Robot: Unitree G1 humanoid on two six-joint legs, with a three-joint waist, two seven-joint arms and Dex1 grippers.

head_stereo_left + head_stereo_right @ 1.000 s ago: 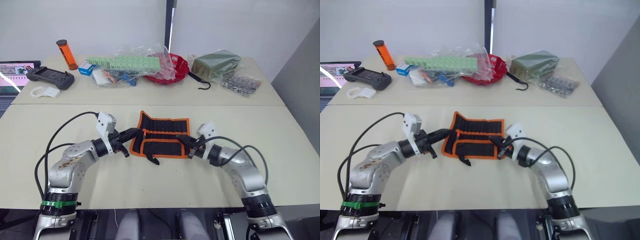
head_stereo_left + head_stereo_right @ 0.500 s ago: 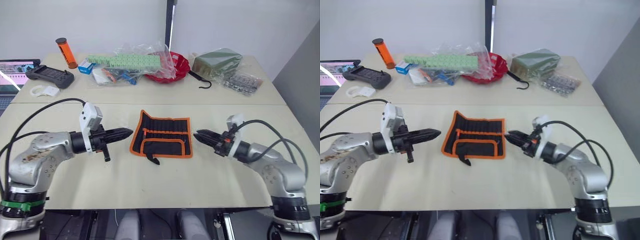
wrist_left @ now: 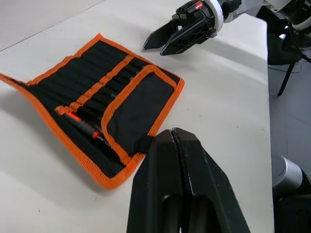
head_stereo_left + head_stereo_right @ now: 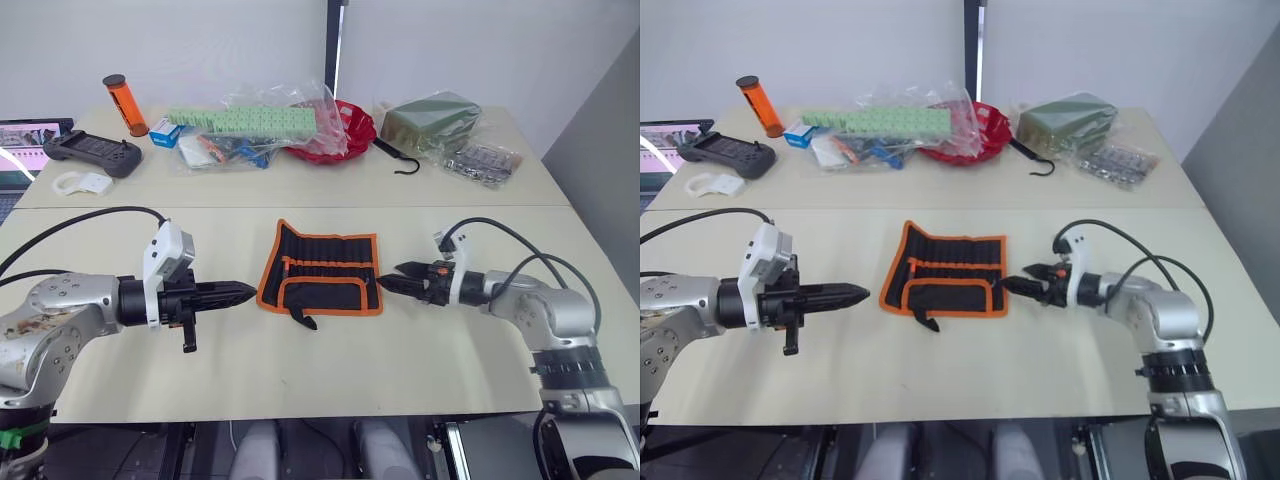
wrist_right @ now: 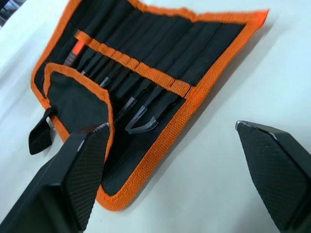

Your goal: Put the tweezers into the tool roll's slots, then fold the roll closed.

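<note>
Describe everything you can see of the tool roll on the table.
The tool roll is black fabric edged in bright orange, lying flat and mostly open on the table. Narrow pockets hold slim black tweezers, and an orange band crosses them. A flap is folded over its near part, and a short black strap sticks out. Neither claw touches it.

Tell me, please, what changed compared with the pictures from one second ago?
Both grippers drew back outward from the tool roll: the left gripper now shut and clear of its left edge, the right gripper open beside its right edge. The roll stayed in place, lower flap folded up.

Left pincer closed; right pincer apparently spread, empty.
</note>
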